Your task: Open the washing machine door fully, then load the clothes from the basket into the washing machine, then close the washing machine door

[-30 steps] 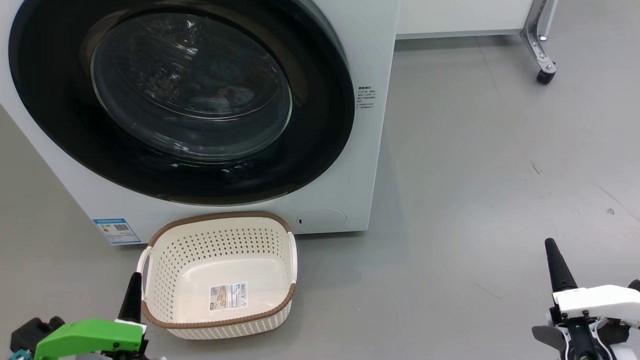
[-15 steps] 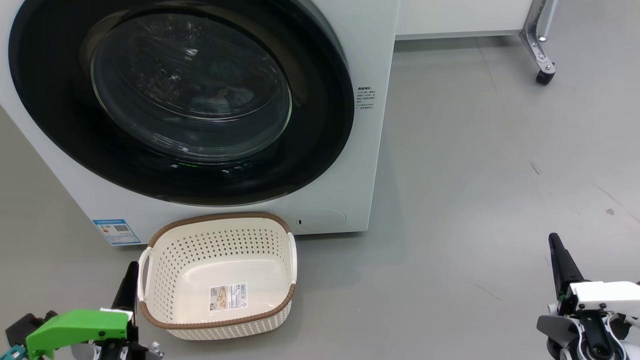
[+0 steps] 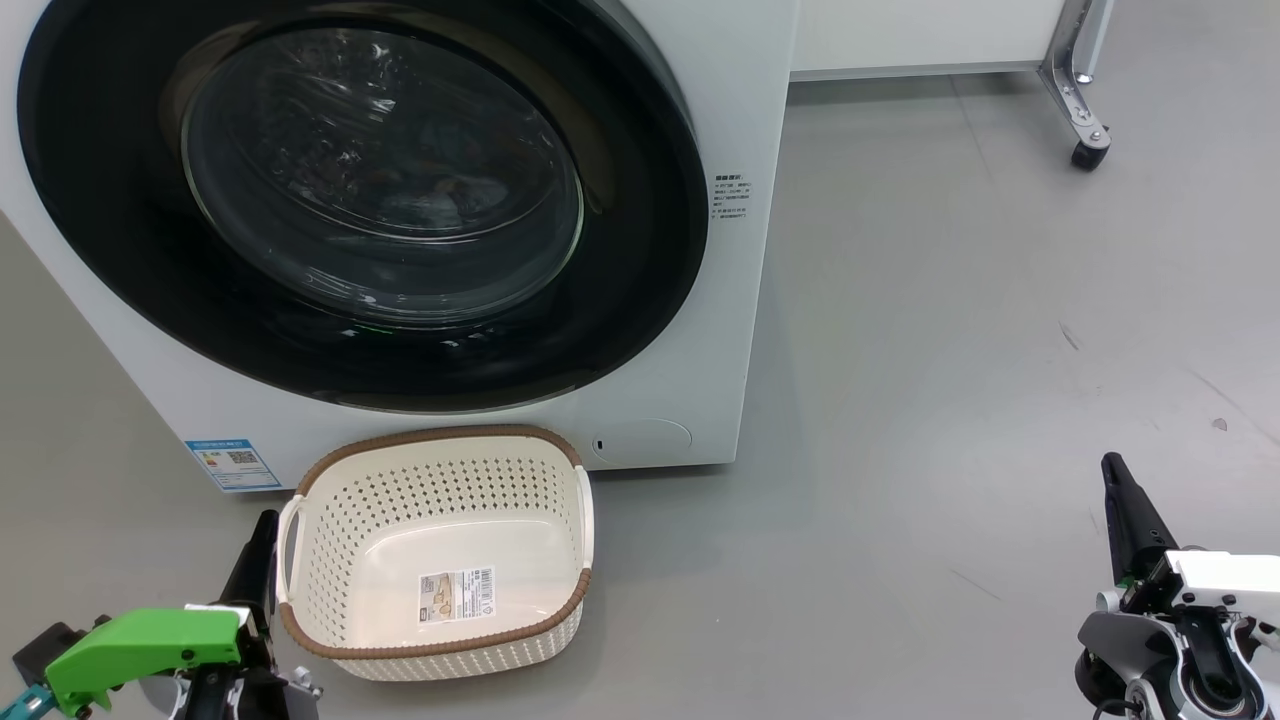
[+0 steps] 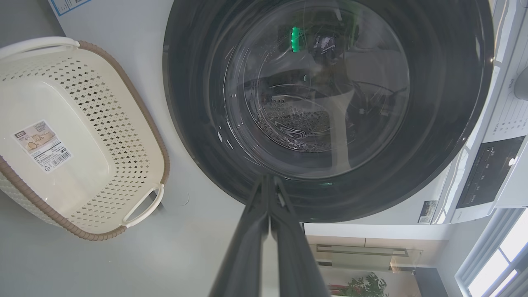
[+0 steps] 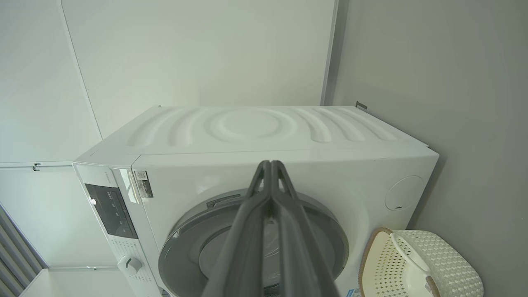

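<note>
The washing machine [image 3: 735, 100] stands at the upper left, and its door [image 3: 640, 260] lies shut flat against the front, black rim around the glass bowl [image 3: 380, 170]. Behind the glass a dim pale and brownish shape shows; I cannot tell if it is the clothes. The basket [image 3: 440, 434] sits on the floor under the door, holding nothing but its label sticker [image 3: 457, 592]. My left gripper [image 3: 266, 520] is shut beside the basket's left handle, its fingertips together [image 4: 269, 178]. My right gripper [image 3: 1112, 462] is shut over bare floor at the lower right, pointing at the machine [image 5: 270, 163].
A blue sticker [image 3: 232, 462] marks the machine's low front left. A metal leg on a caster [image 3: 1088, 140] stands at the upper right below a white panel [image 3: 920, 35]. Grey floor [image 3: 950, 350] spreads right of the machine. The control panel [image 4: 489, 169] shows beside the door.
Both grippers have shifted slightly: the left one edged up and left, the right one's wrist slid to the upper right with its tip a little higher. Door and basket stayed put.
</note>
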### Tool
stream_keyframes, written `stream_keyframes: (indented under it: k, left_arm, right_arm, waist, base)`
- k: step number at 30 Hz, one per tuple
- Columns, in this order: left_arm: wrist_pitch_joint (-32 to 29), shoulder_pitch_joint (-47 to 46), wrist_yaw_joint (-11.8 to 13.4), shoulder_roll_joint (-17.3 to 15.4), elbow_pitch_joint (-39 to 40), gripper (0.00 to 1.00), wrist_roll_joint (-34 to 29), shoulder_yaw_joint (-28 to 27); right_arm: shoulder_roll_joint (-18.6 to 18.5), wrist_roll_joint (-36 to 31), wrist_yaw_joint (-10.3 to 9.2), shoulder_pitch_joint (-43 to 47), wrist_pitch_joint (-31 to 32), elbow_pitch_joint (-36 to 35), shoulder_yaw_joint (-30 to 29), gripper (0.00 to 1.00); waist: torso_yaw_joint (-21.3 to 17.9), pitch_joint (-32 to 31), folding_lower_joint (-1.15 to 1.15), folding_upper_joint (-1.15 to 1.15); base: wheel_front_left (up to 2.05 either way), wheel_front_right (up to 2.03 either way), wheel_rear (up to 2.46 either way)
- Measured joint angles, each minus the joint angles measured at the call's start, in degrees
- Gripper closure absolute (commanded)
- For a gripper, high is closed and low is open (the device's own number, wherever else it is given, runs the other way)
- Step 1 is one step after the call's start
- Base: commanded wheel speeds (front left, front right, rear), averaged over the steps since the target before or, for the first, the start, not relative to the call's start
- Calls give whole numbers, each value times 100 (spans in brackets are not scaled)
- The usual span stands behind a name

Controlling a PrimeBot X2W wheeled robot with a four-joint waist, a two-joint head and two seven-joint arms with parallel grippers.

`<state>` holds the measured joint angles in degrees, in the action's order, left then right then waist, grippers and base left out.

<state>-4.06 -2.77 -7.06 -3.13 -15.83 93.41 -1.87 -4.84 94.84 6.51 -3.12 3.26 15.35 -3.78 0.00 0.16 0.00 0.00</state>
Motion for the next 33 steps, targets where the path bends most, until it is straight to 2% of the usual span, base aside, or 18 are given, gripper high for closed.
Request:
stream_keyframes:
  k: [33]
  left_arm:
    - [-1,-34,1,0,-15,100,0,-9]
  right_arm:
    - [24,0,10,0,1,48,-22,100]
  waist:
    - [0,-2,0,0]
  base:
    - [0,0,0]
